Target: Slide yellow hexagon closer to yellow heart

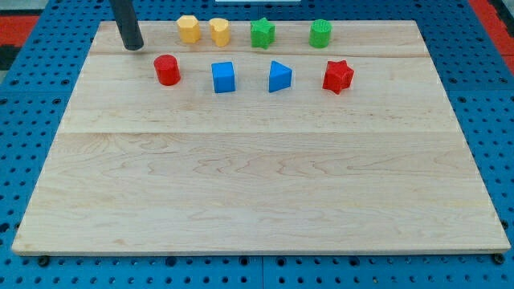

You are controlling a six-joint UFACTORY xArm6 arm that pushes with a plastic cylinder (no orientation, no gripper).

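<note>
My tip (133, 46) sits on the board (257, 185) near the top-left corner, touching nothing. There's no gripper here, just a bare rod, so nothing is held and there's no opening to speak of.

Key relation: the yellow hexagon (188, 29) lies to the view's right of the tip and slightly toward the view's top, near but apart. The yellow heart (220, 31) is just beyond it on the same line, further right, w/ only a narrow gap between the two. So tip, hexagon and heart run roughly left to right — a push toward the view's right should close that gap, in my judgement. The tip is a bit lower than the hexagon's centre, so it prob. needs to shift toward the top first, else the block may skid off toward the top edge.

Further out from the tip:
- red cylinder (167, 70), right and below, close
- blue cube (223, 77), further right
- blue triangle (279, 76), beyond that
- green star (262, 33), past the heart
- green cylinder (320, 33), further still
- red star (338, 76), farthest

Count — 2 yellow, 2 green, 2 red, 2 blue; 8 blocks total.
</note>
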